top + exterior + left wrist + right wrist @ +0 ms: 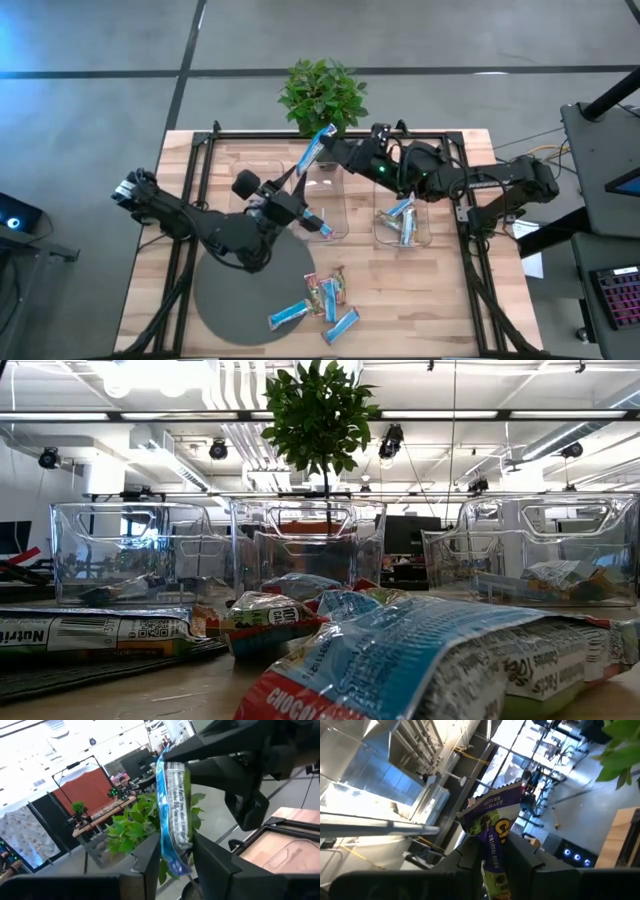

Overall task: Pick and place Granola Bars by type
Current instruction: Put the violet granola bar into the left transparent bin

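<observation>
A: Left gripper [296, 182], centre of the high view, is still part open around the lower end of a long, glossy blue-and-white bar [317, 148]; crinkled foil, held upright over the middle clear tray [342, 224].

B: Right gripper [337, 148], upper centre, is clenched on the same bar's top end. Its wrist view shows a purple-and-green wrapper [492, 832] between the fingers.

A: Loose bars [318, 305] lie lower centre, by the round grey mat [240, 290].
</observation>
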Robot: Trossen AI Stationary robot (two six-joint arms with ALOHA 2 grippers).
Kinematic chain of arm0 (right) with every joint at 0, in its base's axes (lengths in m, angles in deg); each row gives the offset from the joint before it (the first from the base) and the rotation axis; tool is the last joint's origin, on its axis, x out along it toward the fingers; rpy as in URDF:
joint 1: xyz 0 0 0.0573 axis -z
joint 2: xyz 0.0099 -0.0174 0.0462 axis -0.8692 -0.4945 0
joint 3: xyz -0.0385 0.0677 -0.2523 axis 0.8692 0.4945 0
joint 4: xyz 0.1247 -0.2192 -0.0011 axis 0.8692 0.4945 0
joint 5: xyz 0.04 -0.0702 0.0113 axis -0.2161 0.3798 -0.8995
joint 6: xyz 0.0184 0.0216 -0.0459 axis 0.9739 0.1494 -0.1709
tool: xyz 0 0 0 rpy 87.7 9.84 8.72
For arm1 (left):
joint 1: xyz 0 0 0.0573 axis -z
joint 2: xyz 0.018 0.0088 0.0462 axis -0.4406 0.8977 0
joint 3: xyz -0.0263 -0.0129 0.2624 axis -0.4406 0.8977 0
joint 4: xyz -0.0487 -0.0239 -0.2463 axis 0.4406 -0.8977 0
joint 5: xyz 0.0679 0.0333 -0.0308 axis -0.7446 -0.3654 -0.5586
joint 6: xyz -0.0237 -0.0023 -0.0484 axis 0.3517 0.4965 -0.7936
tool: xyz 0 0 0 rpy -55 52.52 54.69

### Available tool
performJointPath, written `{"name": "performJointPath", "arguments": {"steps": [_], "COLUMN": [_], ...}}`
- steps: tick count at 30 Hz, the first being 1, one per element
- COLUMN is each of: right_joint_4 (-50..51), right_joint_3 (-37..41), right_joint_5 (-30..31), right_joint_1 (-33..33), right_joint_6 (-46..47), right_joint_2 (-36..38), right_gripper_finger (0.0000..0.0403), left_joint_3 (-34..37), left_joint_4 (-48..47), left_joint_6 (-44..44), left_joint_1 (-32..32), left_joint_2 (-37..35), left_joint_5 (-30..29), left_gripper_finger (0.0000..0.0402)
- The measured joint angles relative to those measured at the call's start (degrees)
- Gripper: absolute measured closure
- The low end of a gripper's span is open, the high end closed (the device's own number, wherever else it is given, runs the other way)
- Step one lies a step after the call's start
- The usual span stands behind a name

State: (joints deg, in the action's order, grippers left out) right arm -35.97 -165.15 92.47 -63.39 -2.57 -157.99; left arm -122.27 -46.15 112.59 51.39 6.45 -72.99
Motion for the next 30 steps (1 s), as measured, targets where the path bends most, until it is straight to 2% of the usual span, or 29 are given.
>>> {"name": "performJointPath", "arguments": {"steps": [13,30], "right_joint_4": [0.1,2.0], "right_joint_3": [0.1,2.4], "right_joint_5": [-3.5,-2.8], "right_joint_1": [-1.1,-0.1], "right_joint_6": [1.5,3.6], "right_joint_2": [-0.1,-0.1], "right_gripper_finger": [0.0342,0.0342], "left_joint_3": [1.9,1.9], "left_joint_4": [0.0,0.1], "left_joint_6": [-3.0,-3.4], "left_joint_1": [-1.9,-1.9], "left_joint_2": [0.0,0.0], "left_joint_5": [0.1,2.2], "left_gripper_finger": [0.0303,0.0303]}}
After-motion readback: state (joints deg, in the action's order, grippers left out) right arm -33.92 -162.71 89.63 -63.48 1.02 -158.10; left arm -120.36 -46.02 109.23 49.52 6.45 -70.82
